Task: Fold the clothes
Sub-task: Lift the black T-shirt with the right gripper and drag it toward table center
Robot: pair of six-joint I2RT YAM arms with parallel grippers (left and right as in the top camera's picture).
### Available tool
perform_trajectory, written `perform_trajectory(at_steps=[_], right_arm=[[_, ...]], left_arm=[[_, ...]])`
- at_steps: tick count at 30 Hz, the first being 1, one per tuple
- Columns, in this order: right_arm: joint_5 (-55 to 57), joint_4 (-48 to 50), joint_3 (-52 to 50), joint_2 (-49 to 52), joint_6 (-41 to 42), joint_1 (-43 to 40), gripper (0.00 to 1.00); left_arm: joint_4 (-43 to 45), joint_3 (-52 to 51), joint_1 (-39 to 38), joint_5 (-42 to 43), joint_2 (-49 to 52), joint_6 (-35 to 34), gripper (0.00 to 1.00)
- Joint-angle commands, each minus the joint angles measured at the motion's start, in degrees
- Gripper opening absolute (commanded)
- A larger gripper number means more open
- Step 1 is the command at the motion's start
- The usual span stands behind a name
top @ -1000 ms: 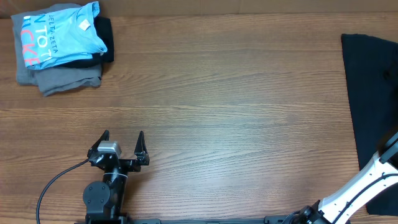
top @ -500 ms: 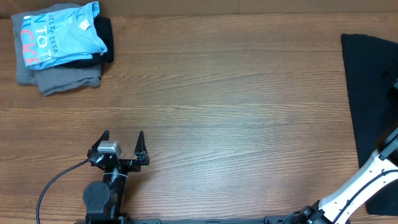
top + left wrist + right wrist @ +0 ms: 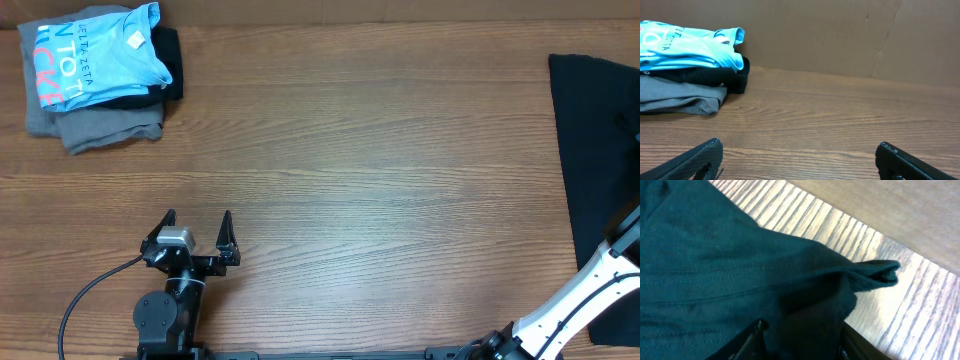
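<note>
Wooden table (image 3: 350,150) seen from above. In the far left corner, a folded light-blue shirt (image 3: 95,50) with white lettering sits on a grey garment (image 3: 105,130). At the near edge, the left gripper (image 3: 198,215) has its fingers spread apart. A black T-shirt (image 3: 595,150) lies at the right edge, with the right arm's white link (image 3: 575,300) over its near part.

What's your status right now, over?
Left hand open, empty. Right hand down on black T-shirt, grip unclear. T-shirt at right edge. Folded pile far left.
</note>
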Motion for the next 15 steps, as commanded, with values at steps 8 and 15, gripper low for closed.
perform_trajectory(at_steps=[8, 15], right_arm=[[2.1, -2.3, 5.0, -0.1, 0.0, 0.0, 0.48], [1.0, -2.8, 5.3, -0.1, 0.0, 0.0, 0.29]], left_arm=[[-0.1, -0.2, -0.2, -0.3, -0.6, 0.1, 1.00], [-0.1, -0.2, -0.2, -0.3, -0.6, 0.1, 1.00]])
